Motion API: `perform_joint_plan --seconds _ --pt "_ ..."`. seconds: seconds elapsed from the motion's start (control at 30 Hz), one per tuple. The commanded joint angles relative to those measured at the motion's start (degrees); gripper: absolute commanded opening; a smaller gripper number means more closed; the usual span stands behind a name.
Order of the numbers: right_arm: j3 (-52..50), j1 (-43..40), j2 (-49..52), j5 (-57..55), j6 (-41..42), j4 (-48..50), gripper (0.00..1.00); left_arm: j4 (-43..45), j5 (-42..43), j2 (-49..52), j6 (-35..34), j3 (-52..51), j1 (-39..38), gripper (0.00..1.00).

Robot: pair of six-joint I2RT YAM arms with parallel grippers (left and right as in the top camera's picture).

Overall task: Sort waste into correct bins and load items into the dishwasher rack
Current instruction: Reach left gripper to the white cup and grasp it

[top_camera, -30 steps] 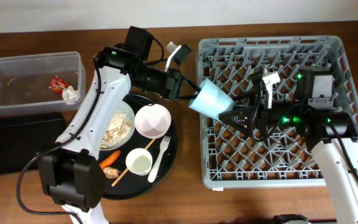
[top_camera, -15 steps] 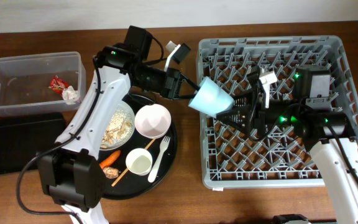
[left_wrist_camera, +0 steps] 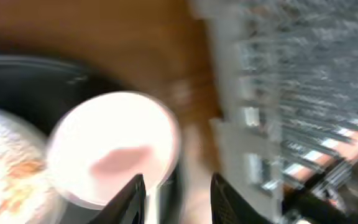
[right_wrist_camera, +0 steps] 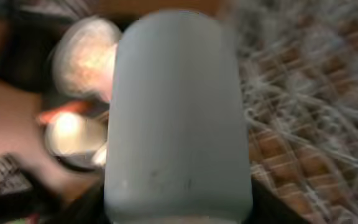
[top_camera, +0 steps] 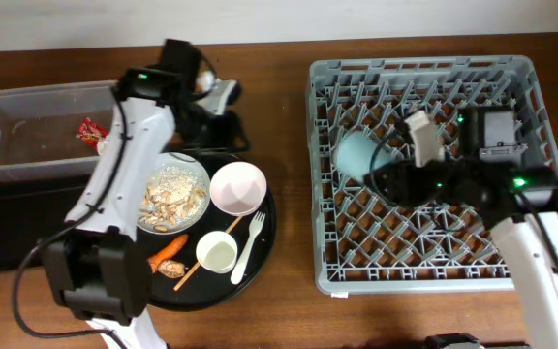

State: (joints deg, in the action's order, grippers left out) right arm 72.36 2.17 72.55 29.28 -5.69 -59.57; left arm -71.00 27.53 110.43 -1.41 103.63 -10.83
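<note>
Brown wooden worktop (top_camera: 289, 58). Right arm (top_camera: 395, 179): jaws pinching light-blue cup (top_camera: 355, 155), tipped sideways over dishwasher rack's (top_camera: 511, 73) left half, probably to seat it on pegs. Left arm (top_camera: 232, 131), left of rack: jaws spread, empty.

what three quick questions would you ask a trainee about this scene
1. True or false: the light-blue cup is over the dishwasher rack.
2. The red wrapper lies in: A) the clear tub B) the round black tray C) the rack.
3. Which arm's jaws hold the cup?
Key: 1 true; 2 A; 3 right.
</note>
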Motion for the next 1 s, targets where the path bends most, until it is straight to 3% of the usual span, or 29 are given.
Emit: perform_joint_plan --seconds 0.0,0.17,0.23,0.33,0.6,0.63,0.67,0.7,0.9,0.97 --pt "7.45 -2.47 -0.44 -22.27 4.85 -8.02 0.45 -3.28 -13.55 -1.49 -2.05 0.68 4.94 0.34" --pt "10.71 -17.77 0.17 -24.22 9.07 -16.0 0.45 -5.31 -15.85 -1.49 -2.05 0.68 8.98 0.34" --pt "10.71 -26.97 3.02 -24.79 9.22 -18.93 0.45 -5.31 -15.82 -1.49 -2.05 0.68 9.14 0.34" --pt "10.71 -34.07 8.76 -25.92 9.25 -21.97 0.45 -5.09 -15.82 -1.49 -2.03 0.68 9.14 0.34" --pt "10.69 -37.92 18.56 -28.52 9.44 -22.75 0.45 -5.16 -15.82 -1.49 -2.03 0.68 9.14 0.34" --pt "10.69 -37.92 18.71 -28.52 9.44 -22.71 0.5 -5.16 -15.82 -1.49 -2.05 0.68 9.14 0.34" --pt "10.69 -37.92 18.86 -28.5 9.44 -22.69 0.64 -5.16 -15.82 -1.49 -2.03 0.68 9.14 0.34" --pt "10.69 -37.92 18.91 -28.48 9.44 -22.69 0.97 -5.18 -15.82 -1.49 -2.03 0.68 9.14 0.34" --pt "10.69 -37.9 18.88 -26.16 9.66 -22.53 0.99 -5.44 -15.82 -1.49 -2.03 0.68 9.14 0.34" --pt "10.73 -37.44 18.51 -15.87 6.67 -22.12 0.99 -8.28 -15.85 -1.49 -2.01 0.68 9.14 0.34"
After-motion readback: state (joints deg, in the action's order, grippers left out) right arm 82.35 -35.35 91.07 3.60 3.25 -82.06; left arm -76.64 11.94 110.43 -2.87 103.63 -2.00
